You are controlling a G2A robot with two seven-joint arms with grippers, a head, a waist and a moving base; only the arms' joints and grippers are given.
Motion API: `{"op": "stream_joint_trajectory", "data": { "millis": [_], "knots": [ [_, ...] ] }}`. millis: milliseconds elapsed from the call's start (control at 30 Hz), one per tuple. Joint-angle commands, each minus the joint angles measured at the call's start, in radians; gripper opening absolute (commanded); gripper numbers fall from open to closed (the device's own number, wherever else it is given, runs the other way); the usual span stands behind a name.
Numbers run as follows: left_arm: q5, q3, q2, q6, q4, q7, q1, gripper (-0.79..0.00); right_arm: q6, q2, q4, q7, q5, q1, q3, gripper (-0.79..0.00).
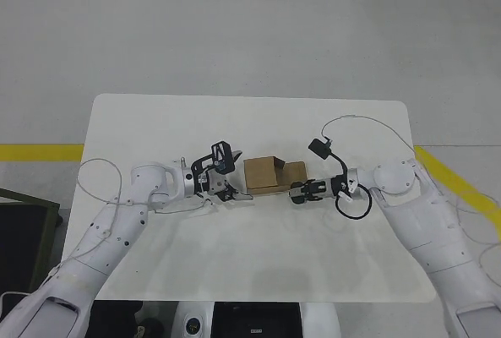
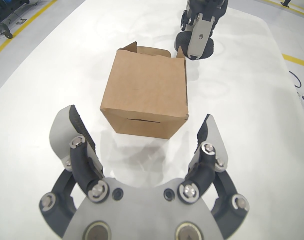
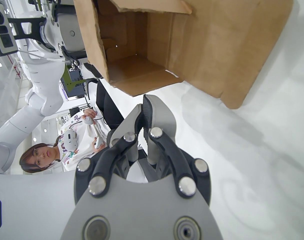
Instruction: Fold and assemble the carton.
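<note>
Carton [image 1: 263, 175] on its side mid-table; left gripper [image 2: 139, 115] spread wide just left of it, right gripper [image 3: 145, 101] pinched together, empty, just right of the open-end flap

Both the left arm [image 1: 106, 232] and right arm [image 1: 436, 241] have white, rounded shells, and a thin white cable [image 3: 45, 57] runs along the left. The left gripper [image 2: 140, 113] and right gripper [image 3: 144, 99] look alike. Behind the fingers sits a grey plate with black links and round silver screws [image 2: 98, 191]. The fingers are silver-backed with black ribbed pads [image 2: 78, 123].
</note>
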Motion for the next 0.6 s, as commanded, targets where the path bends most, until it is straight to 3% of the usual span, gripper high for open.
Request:
{"op": "stream_joint_trajectory", "data": {
  "millis": [0,567],
  "knots": [
    [-0.001,0.007,-0.003,0.002,0.003,0.001,-0.002,0.000,-0.007,-0.004,0.011,-0.010,0.007,0.011,-0.011,-0.785],
    [0.001,0.033,-0.020,-0.020,0.031,0.021,-0.021,0.000,-0.097,-0.057,0.139,-0.014,0.046,0.138,-0.143,-0.785]
  ]
}}
